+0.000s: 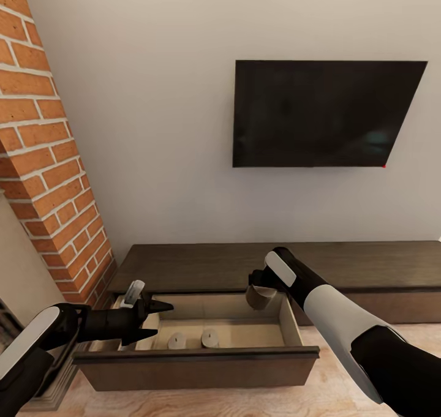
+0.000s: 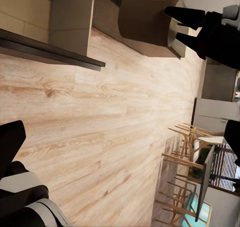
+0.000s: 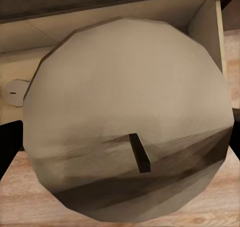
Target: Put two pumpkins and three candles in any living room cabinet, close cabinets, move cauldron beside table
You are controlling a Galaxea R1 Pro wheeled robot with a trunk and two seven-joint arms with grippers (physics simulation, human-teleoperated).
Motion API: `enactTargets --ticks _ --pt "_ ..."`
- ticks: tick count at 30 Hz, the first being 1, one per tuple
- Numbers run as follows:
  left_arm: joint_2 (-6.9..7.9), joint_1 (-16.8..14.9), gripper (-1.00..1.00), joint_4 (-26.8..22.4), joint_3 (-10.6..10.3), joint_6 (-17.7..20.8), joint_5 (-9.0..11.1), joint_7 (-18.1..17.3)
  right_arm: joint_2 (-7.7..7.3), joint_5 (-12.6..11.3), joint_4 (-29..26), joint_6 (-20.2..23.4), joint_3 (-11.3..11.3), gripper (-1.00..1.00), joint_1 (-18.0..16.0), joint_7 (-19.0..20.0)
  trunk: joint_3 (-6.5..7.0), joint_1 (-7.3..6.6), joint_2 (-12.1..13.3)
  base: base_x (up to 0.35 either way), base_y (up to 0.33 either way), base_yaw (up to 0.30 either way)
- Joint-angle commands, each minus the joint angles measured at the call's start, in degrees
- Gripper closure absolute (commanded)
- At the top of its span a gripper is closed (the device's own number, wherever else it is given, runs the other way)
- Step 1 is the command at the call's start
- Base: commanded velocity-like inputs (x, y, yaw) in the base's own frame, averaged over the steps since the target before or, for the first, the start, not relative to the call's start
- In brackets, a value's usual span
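The long dark brown cabinet (image 1: 245, 265) stands against the wall with its left drawer (image 1: 196, 368) pulled out. Two pale grey candles (image 1: 176, 341) (image 1: 210, 337) stand on the drawer's pale wood floor. My right gripper (image 1: 262, 287) is shut on a third candle (image 1: 257, 299) and holds it above the drawer's right end. Up close, that candle (image 3: 125, 102) shows its dark wick, with another candle (image 3: 16, 92) in the drawer behind it. Over the drawer's left end, my left gripper (image 1: 164, 319) is open and holds nothing.
A red brick pillar (image 1: 49, 160) rises just left of the cabinet. A black TV (image 1: 318, 114) hangs on the white wall above it. Light wood floor (image 2: 100, 137) spreads in front of the drawer, with wooden chairs (image 2: 187, 152) far off.
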Motion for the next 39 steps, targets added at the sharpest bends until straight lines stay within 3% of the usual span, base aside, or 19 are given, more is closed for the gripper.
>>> enactTargets --ticks 1,4,39 --pt "0.01 -0.1 -1.0 0.0 -0.1 0.0 0.6 0.6 -0.04 -0.7 -0.1 0.0 0.3 1.0 -0.1 -0.6 -0.06 0.0 0.0 0.011 0.006 0.0" --pt "-0.02 -0.1 -1.0 0.0 -0.1 0.0 0.6 0.6 -0.04 -0.7 -0.1 0.0 0.4 1.0 -0.1 -0.5 -0.06 0.0 0.0 0.005 0.003 0.0" --pt "0.05 -0.1 -1.0 0.0 0.0 -0.1 0.4 0.7 -0.21 -0.8 -0.4 -3.2 0.4 1.0 -0.1 0.3 -6.34 7.69 -14.1 0.0 0.0 0.0"
